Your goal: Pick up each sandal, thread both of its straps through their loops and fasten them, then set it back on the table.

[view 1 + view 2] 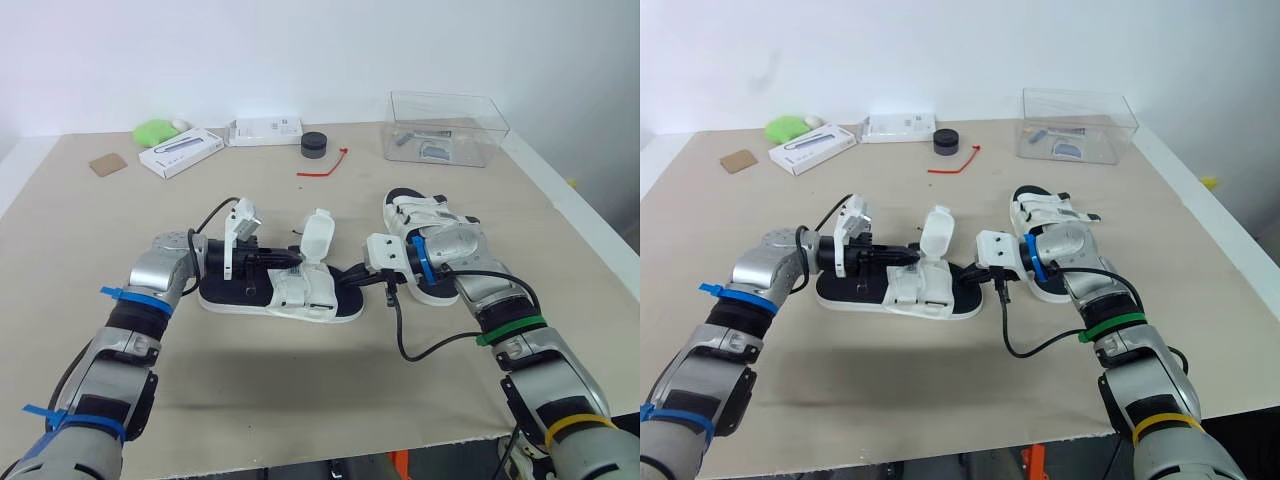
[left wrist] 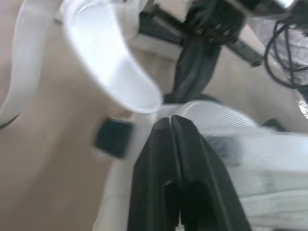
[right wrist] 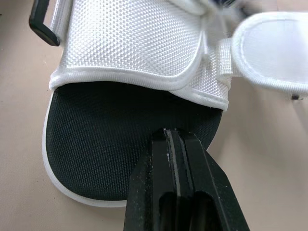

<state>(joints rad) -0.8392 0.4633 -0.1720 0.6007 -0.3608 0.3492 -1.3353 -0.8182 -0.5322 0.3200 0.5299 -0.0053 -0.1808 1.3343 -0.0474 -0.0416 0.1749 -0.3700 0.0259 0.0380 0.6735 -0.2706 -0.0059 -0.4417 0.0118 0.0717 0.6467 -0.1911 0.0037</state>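
Pinching shut on nothing, your right gripper (image 3: 173,134) sets its tips at the toe of the sandal (image 1: 300,295), which lies flat mid-table. Your left gripper (image 2: 171,120), fingers together too, noses against its white upper.

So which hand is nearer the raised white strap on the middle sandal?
Left. The left hand, shut, has its tips right at the base of the raised strap. The right hand, also shut, sits farther off, at the bare black end of the sandal.
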